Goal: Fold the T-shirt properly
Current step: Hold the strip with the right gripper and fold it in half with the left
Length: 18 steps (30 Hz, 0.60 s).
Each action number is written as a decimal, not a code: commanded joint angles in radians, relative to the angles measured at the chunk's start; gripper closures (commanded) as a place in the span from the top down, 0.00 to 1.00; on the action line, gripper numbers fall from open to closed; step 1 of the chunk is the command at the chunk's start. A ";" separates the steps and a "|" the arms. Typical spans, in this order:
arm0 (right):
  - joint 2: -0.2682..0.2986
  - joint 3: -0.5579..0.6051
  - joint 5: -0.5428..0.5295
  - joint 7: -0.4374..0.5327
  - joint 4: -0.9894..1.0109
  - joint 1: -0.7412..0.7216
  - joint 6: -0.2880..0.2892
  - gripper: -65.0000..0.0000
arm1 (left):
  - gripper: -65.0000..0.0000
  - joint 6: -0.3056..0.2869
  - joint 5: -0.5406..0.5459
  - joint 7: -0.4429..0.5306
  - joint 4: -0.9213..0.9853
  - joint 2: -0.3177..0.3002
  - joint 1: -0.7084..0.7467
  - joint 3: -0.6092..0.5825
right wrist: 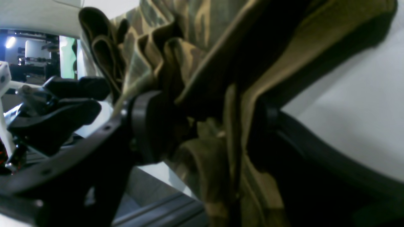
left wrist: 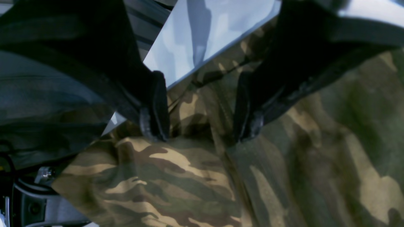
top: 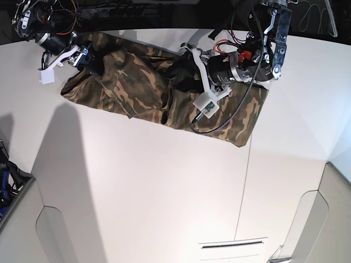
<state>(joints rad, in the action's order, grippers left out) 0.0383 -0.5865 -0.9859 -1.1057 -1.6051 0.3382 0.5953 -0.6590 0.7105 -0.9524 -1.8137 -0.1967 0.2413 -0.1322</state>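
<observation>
T-shirt (top: 131, 87) bunched at table (top: 164, 186) far edge | L gripper (left wrist: 202, 132) jaws apart over cloth | R gripper (right wrist: 205, 126) part open around folds | advice: pinch hem only, lift evenly, spread flat.

No text, label, brand, number or sign is showing legibly in any view. The small green board (top: 203, 111) hanging off the left arm is carrying markings, but they are appearing too small and blurred to read.
</observation>
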 commanded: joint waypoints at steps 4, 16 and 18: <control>0.005 0.021 -0.016 0.030 -0.015 0.000 0.003 0.55 | 0.55 -0.006 0.031 0.021 -0.016 0.000 -0.006 0.001; 0.006 0.034 -0.016 0.058 -0.015 0.000 0.003 0.00 | 0.54 -0.007 0.063 0.021 -0.016 0.000 -0.006 0.001; 0.007 0.034 -0.015 0.062 -0.015 -0.007 0.004 0.00 | 0.54 -0.007 0.064 0.021 -0.016 0.000 -0.006 0.001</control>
<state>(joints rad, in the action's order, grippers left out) 0.0383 -0.5495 -0.9779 -1.0615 -1.6051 0.3370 0.5949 -0.6590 0.7502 -0.9524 -1.8133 -0.1967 0.2413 -0.1322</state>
